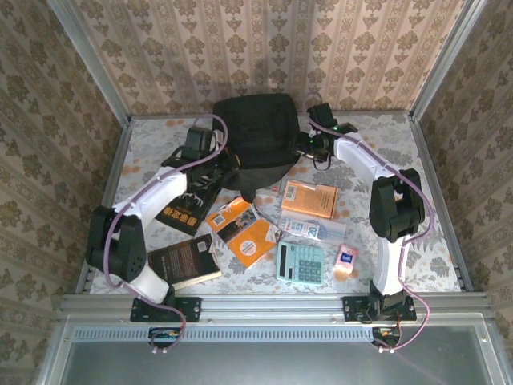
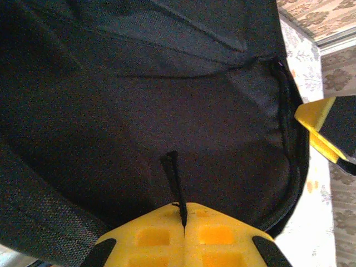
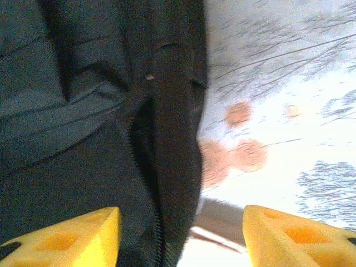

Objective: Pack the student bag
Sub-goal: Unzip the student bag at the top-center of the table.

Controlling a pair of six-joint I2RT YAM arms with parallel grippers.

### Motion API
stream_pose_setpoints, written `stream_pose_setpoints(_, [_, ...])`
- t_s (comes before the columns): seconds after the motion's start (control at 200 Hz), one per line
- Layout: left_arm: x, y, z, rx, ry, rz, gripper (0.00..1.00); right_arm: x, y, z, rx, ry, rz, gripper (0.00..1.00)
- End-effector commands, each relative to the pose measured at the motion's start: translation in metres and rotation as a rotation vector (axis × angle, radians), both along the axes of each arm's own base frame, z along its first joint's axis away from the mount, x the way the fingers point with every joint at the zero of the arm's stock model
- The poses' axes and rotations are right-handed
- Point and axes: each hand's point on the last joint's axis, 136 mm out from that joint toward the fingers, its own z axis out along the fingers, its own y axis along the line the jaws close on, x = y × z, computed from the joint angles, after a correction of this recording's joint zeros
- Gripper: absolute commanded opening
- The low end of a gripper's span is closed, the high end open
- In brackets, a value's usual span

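The student bag (image 1: 255, 136), a large black fabric backpack, lies at the back middle of the table. My left gripper (image 1: 227, 160) is at its left side. In the left wrist view this gripper (image 2: 183, 214) is shut on a thin black pull tab (image 2: 173, 178) that rises from the bag's fabric (image 2: 139, 111). My right gripper (image 1: 309, 146) is at the bag's right edge. In the right wrist view it (image 3: 181, 233) stands open, and the bag's zipper seam (image 3: 146, 144) runs between its yellow fingers (image 3: 83, 233) without being pinched.
In front of the bag lie two black books (image 1: 186, 210) (image 1: 183, 261), two orange books (image 1: 250, 237) (image 1: 309, 198), a teal calculator (image 1: 301, 263), a small packet (image 1: 309, 228) and a small orange-and-white box (image 1: 346, 258). Metal rails and patterned walls (image 1: 64, 120) enclose the table.
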Motion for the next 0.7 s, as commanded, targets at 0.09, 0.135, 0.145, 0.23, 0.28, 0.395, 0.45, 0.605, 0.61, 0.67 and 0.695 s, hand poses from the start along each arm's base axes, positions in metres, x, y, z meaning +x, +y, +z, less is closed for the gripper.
stream_pose_setpoints(0.09, [0.027, -0.056, 0.029, -0.231, -0.028, 0.029, 0.0, -0.025, -0.021, 0.038, -0.006, 0.047, -0.179, 0.65])
stream_pose_setpoints(0.135, [0.029, -0.064, 0.028, -0.261, -0.021, 0.032, 0.0, -0.032, -0.024, 0.047, 0.013, 0.038, -0.202, 0.66])
stream_pose_setpoints(0.145, [0.03, -0.066, 0.028, -0.267, -0.02, 0.031, 0.0, -0.034, -0.025, 0.049, 0.017, 0.039, -0.209, 0.66])
stream_pose_setpoints(0.23, [0.031, -0.078, 0.028, -0.286, -0.02, 0.034, 0.0, -0.05, -0.026, 0.058, 0.091, 0.044, -0.277, 0.66])
stream_pose_setpoints(0.28, [0.03, -0.085, 0.03, -0.296, -0.03, 0.037, 0.0, -0.059, -0.022, 0.059, 0.163, 0.064, -0.316, 0.62])
stream_pose_setpoints(0.395, [0.027, -0.099, 0.034, -0.34, -0.026, 0.045, 0.0, -0.07, -0.004, 0.052, 0.367, 0.115, -0.398, 0.59])
stream_pose_setpoints(0.45, [0.025, -0.104, 0.034, -0.357, -0.016, 0.05, 0.0, -0.074, 0.005, 0.044, 0.464, 0.154, -0.441, 0.59])
stream_pose_setpoints(0.605, [0.017, -0.117, 0.033, -0.366, 0.012, 0.045, 0.0, -0.067, 0.026, 0.035, 0.594, 0.182, -0.475, 0.63])
stream_pose_setpoints(0.61, [0.017, -0.117, 0.033, -0.366, 0.013, 0.045, 0.0, -0.066, 0.027, 0.035, 0.594, 0.181, -0.474, 0.63])
stream_pose_setpoints(0.67, [0.013, -0.122, 0.033, -0.366, 0.024, 0.035, 0.0, -0.063, 0.033, 0.034, 0.584, 0.179, -0.461, 0.63])
stream_pose_setpoints(0.695, [0.011, -0.123, 0.034, -0.367, 0.024, 0.031, 0.0, -0.062, 0.035, 0.034, 0.58, 0.179, -0.457, 0.63])
